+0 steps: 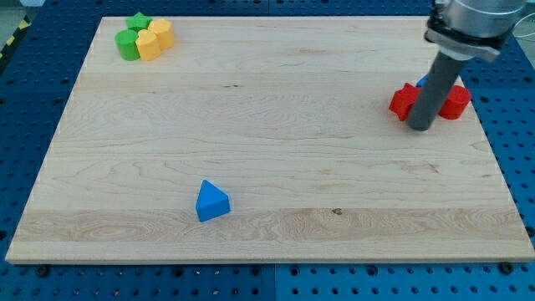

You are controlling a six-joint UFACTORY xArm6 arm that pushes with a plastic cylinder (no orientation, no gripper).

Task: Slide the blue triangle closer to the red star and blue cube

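Pale wooden counter over blue pegboard, blue triangle alone near the view's bottom, my tip touching the red star, no gripper.

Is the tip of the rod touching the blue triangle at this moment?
Apart. The camera view shows my tip at the view's right beside the red blocks, with a wide stretch of bare board between it and the blue triangle.

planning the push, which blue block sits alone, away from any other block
The blue triangle, near the view's bottom, left of centre. The other blue block is mostly hidden behind my rod among the red blocks at the view's right, by my tip.
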